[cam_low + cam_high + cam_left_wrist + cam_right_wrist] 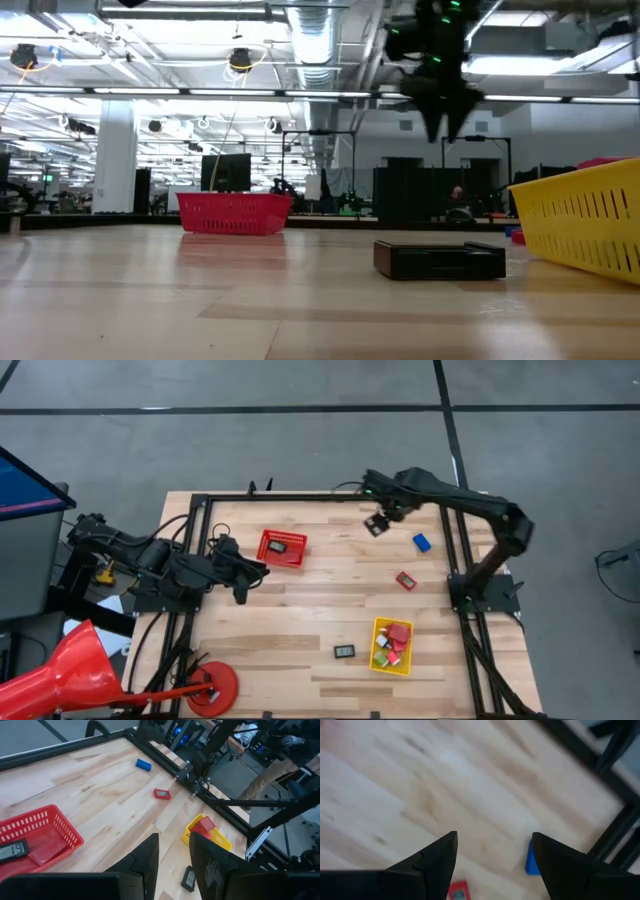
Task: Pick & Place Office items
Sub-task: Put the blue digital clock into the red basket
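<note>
Small office pieces are spread over the wooden table. A blue block (421, 542) and a red pale-faced piece (405, 580) lie flat toward the right. A dark rectangle (344, 651) lies near the yellow bin (377, 660), which holds red, green and pink pieces. The red mesh basket (266, 556) holds a dark pale-faced rectangle (12, 851). My right gripper (378, 523) hangs open and empty above the far part of the table, left of the blue block (532, 860). My left gripper (240, 585) waits mostly shut beside the basket's left, near corner.
A black frame (455, 510) runs around the tabletop. A red funnel-like object (60, 670) and a red round base (213, 685) sit at the near left corner. Bare wood lies between basket and bin. Beyond the table stand dark desks and monitors.
</note>
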You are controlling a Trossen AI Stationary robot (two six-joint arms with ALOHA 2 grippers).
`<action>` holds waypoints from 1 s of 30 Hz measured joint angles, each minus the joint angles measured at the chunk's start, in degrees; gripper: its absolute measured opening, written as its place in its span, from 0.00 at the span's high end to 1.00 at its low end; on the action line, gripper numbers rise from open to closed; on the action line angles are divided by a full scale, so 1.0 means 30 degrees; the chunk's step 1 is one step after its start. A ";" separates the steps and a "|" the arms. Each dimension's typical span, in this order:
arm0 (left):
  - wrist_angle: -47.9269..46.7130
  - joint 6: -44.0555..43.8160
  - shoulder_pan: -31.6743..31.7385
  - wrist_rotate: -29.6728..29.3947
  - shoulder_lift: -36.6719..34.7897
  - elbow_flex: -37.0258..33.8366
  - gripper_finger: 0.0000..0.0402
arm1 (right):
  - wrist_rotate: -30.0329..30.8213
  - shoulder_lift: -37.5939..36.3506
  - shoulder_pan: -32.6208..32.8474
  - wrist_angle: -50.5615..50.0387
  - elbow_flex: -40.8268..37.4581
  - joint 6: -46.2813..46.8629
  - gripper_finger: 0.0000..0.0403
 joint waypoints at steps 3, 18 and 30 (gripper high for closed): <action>0.0000 0.0000 0.0222 -0.0061 0.0000 0.0000 0.74 | -0.1001 -0.1742 -0.0848 0.0617 -0.3262 -0.0690 0.38; 0.1991 -0.0009 0.2905 0.1260 0.0007 0.0000 0.74 | -0.1565 -0.2929 -0.7213 0.4457 -1.0811 -0.4298 0.38; 0.3443 -0.0015 0.4039 0.1593 0.0007 0.0000 0.74 | -0.1602 -0.1584 -0.7731 0.7569 -1.2807 -0.5390 0.38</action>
